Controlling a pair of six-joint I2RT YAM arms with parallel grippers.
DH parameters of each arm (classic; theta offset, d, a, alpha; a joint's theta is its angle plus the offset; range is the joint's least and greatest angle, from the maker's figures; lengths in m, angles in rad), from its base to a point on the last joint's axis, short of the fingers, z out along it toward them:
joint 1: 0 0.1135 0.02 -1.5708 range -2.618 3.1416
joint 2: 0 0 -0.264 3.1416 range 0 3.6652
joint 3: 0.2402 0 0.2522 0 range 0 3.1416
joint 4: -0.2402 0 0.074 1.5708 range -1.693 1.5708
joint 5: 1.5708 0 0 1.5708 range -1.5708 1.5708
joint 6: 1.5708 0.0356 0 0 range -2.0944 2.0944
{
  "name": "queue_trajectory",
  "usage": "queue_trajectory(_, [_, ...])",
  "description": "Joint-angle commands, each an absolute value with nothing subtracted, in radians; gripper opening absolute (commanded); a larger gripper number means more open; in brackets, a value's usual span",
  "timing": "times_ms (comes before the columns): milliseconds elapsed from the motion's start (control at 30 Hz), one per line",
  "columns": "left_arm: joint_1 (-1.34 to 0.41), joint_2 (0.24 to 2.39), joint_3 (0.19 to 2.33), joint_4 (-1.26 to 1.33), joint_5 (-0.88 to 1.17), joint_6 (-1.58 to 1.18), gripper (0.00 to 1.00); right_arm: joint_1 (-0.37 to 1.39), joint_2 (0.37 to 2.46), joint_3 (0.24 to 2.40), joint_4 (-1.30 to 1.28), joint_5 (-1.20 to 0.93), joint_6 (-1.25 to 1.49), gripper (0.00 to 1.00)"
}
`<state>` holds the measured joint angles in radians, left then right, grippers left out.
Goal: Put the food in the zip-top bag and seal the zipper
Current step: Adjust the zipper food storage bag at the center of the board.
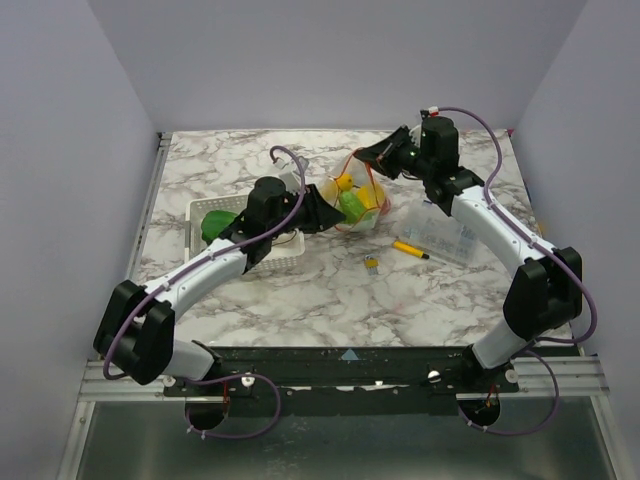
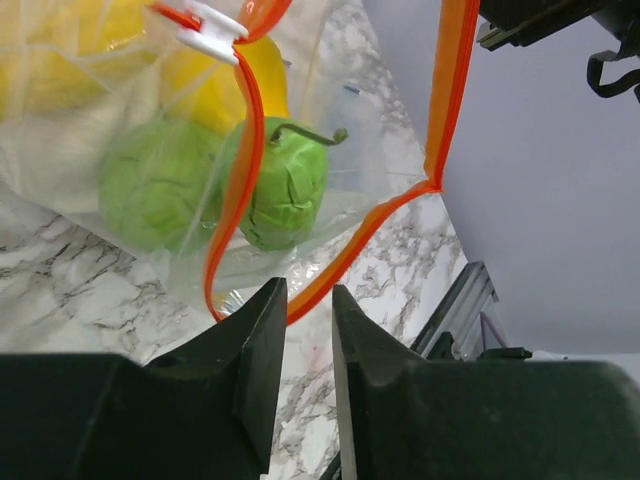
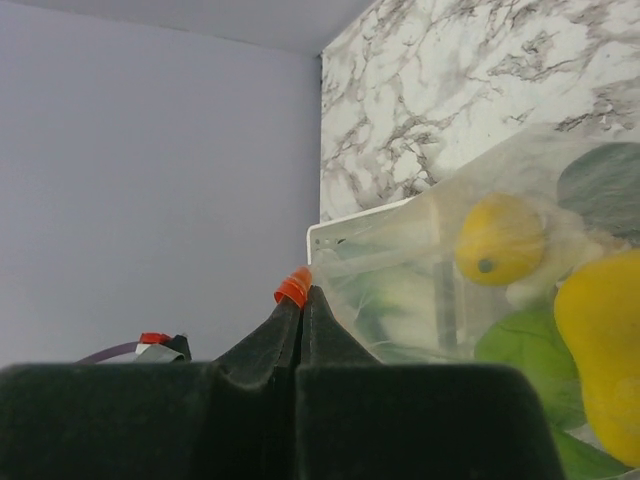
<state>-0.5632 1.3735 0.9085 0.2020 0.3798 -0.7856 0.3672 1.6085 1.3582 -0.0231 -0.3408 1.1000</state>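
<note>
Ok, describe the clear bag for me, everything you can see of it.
The bag is clear, floppy plastic, with an orange-red zipper strip and a white slider along its gaping mouth. Yellow and green toy food sits inside. The right hand pinches its orange edge; the left hand, jaws slightly apart, is close up at the strip.

Zip-top bag [image 1: 358, 168] w/ food [image 1: 352, 203] nr white basket [image 1: 196, 238]

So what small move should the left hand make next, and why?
Probably ease forward slightly and close on the zipper: the left hand is a little open with the orange strip just at its fingertips, not yet clamped, while the right hand is shut on another part of it.
</note>
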Motion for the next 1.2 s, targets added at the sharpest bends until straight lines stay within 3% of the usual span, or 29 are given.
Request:
queue_trajectory(0, [-0.569, 1.367, 0.884, 0.263, 0.366, -0.777, 0.22, 0.368, 1.594, 1.401, -0.028, -0.383, 1.071, 0.01])
queue_trajectory(100, [-0.583, 1.302, 0.825, 0.285, 0.318, -0.734, 0.27, 0.368, 1.592, 1.399, -0.035, -0.381, 1.057, 0.01])
queue_trajectory(200, [-0.595, 1.227, 0.775, 0.231, 0.191, -0.732, 0.55, 0.368, 1.586, 1.394, -0.037, -0.374, 1.05, 0.01])
queue_trajectory(233, [-0.595, 1.217, 0.766, 0.215, 0.149, -0.737, 0.58, 0.368, 1.585, 1.394, -0.038, -0.372, 1.047, 0.01])
queue_trajectory(333, [-0.595, 1.226, 0.78, 0.178, 0.098, -0.759, 0.59, 0.368, 1.582, 1.391, -0.038, -0.374, 1.045, 0.01])
queue_trajectory(567, [-0.595, 1.288, 0.827, 0.167, 0.069, -0.817, 0.48, 0.368, 1.581, 1.393, -0.039, -0.371, 1.042, 0.01])
queue_trajectory(667, [-0.594, 1.295, 0.833, 0.172, 0.055, -0.813, 0.52, 0.368, 1.58, 1.394, -0.044, -0.37, 1.035, 0.01])
queue_trajectory(967, [-0.615, 1.399, 0.87, 0.223, 0.14, -0.845, 0.53, 0.368, 1.585, 1.4, -0.045, -0.372, 1.041, 0.01])
queue_trajectory(1033, [-0.617, 1.418, 0.875, 0.213, 0.136, -0.848, 0.47, 0.368, 1.581, 1.399, -0.044, -0.371, 1.039, 0.01])
queue_trajectory(1167, [-0.611, 1.44, 0.89, 0.191, 0.146, -0.853, 0.0, 0.368, 1.578, 1.397, -0.051, -0.359, 1.019, 0.01])
